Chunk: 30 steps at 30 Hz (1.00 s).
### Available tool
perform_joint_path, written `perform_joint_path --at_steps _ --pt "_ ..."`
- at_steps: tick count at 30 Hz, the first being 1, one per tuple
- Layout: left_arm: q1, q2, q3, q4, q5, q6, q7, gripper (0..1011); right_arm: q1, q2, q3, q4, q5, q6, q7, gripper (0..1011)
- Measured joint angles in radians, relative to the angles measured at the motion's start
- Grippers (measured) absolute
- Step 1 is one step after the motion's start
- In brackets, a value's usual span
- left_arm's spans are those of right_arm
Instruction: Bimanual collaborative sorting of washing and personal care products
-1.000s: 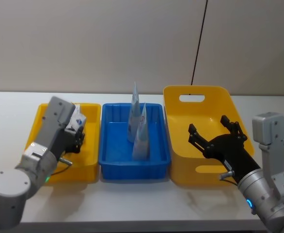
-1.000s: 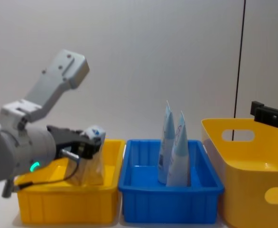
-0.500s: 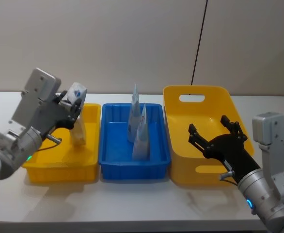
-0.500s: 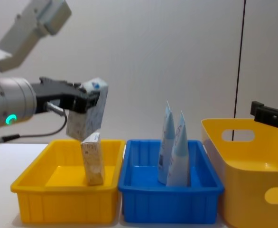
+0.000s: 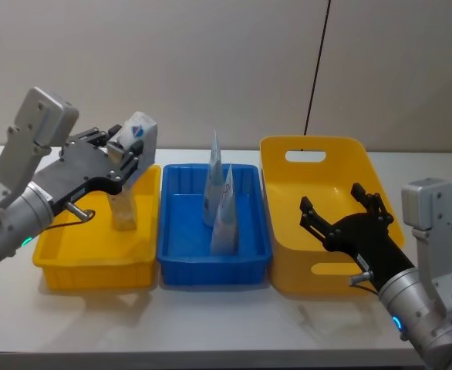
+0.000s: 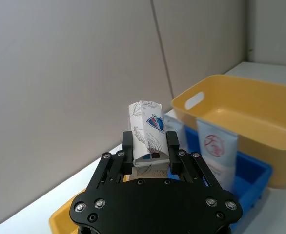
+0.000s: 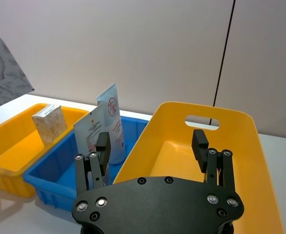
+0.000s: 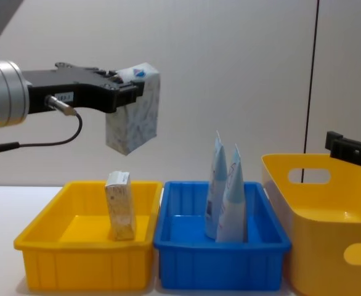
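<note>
One off-white carton (image 8: 134, 117) hangs high above the yellow tray (image 8: 82, 265), tilted, with its blue mark at the upper end, and the left claw (image 6: 150, 146) is clamped on its two broad faces just below that mark. We see a second carton (image 8: 120, 206) standing upright inside the same tray, near the wall that faces the blue tray (image 8: 220, 268), where two pale-blue squeeze tubes (image 8: 227, 197) stand close together with their points up. We judge the carton light and fairly stiff along its folded edges, but thin-walled, so a hard squeeze on the broad faces would dent it. The present hold across its thickness looks like the sound place to take it. The printed card may be a little slick, and the tilt suggests it could swing or slip if the arm moves sharply. Farther out, the right claw (image 7: 150, 136) hovers with its fingers spread wide and holding nothing, over the near part of the large yellow basket (image 8: 328, 259). All three containers sit side by side on the counter (image 5: 210, 324).
</note>
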Motion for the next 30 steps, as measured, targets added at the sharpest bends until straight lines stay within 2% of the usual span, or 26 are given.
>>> perform_joint_path --at_steps 14,30 --pt "0.015 0.064 -0.004 -0.046 -0.125 -0.039 -0.189 366 0.0 0.0 0.0 0.0 0.0 0.0 0.0 1002" --pt "0.007 0.137 0.029 -0.065 -0.249 -0.051 -0.418 366 0.0 0.0 0.0 0.0 0.0 0.0 0.0 1002"
